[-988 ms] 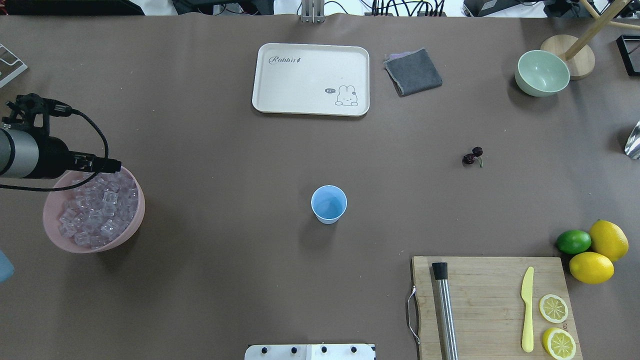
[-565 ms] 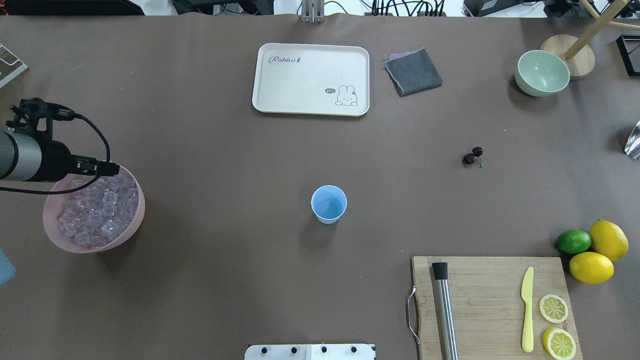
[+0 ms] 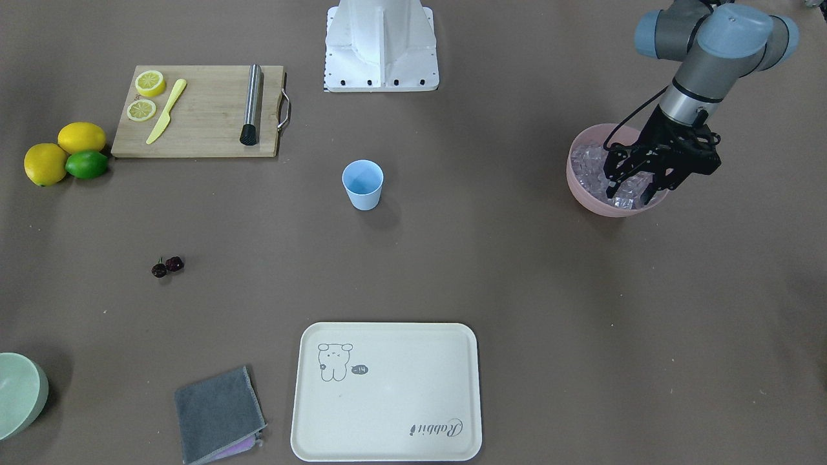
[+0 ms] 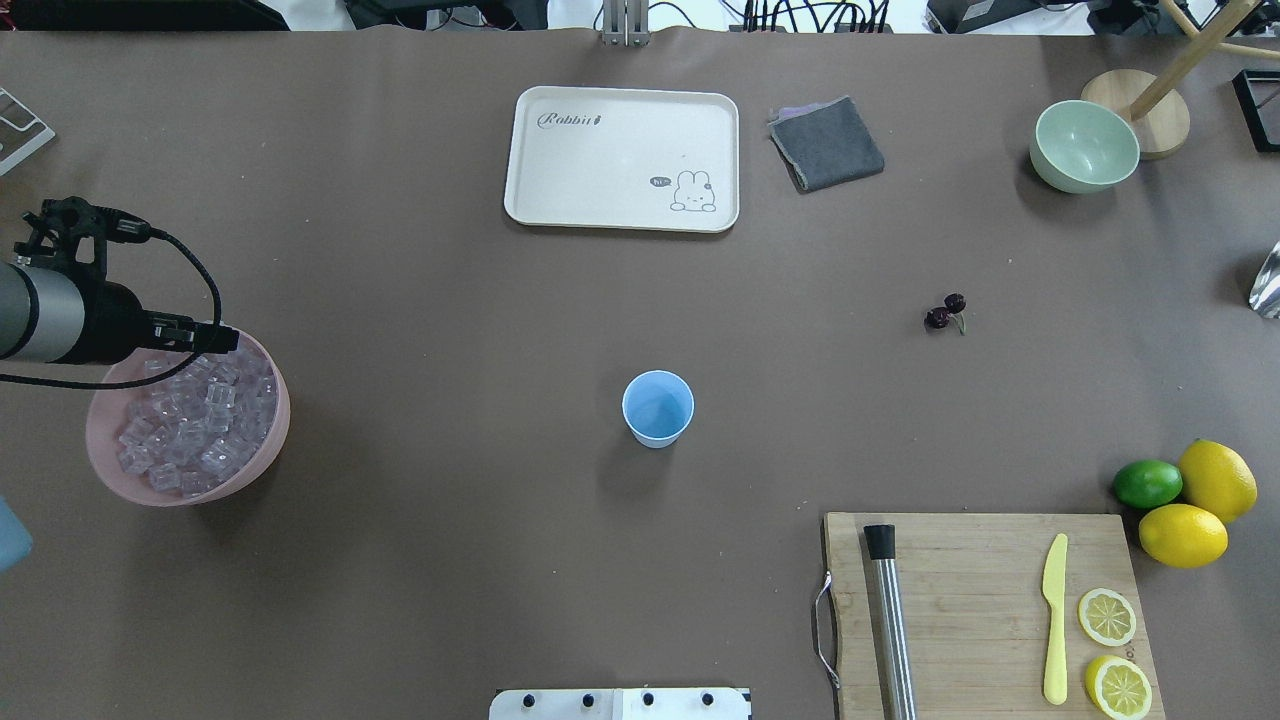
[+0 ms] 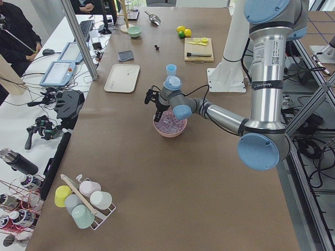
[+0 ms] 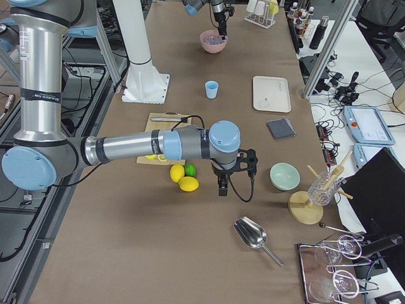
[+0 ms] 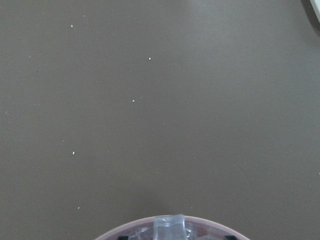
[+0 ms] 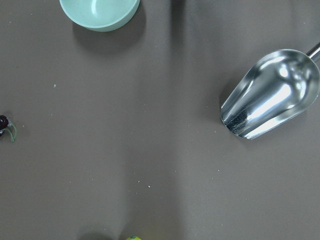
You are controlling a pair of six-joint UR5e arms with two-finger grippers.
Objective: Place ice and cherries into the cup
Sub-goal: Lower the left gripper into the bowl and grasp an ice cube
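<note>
Here, in the front-facing view, the left tool (image 3: 634, 187) is seen poised over the pink bowl (image 3: 579, 184), which stands well apart from the cup (image 3: 362, 184), on the robot's left of it. The tool's fingers are partly open, their tips down among the ice (image 3: 588, 158) piled in the bowl, and no cube is seen clamped between them. The cup is set upright on the tabletop (image 3: 517, 290). The cherries (image 3: 167, 265) are found well apart from the cup, on the robot's right of it and farther from the robot's base.

In the overhead view, the cup's blue bottom is shown through its open mouth. A cream tray (image 4: 620, 160) and a grey cloth (image 4: 826, 143) lie beyond the cup. A wooden cutting board (image 4: 985, 590) lies on the robot's right of the cup and nearer the robot.

In the exterior left view, the left tool is seen over the bowl on the near side of the cup.

In the exterior right view, the right tool (image 6: 221, 188) is held over the tabletop far from the cup, beside a metal scoop (image 6: 252, 235); whether it is open or closed cannot be told.

In the left wrist view, the bowl's rim, some ice and a corner of the tray are caught.

In the right wrist view, the scoop, a pale green bowl (image 8: 99, 12) and one cherry are shown.
</note>
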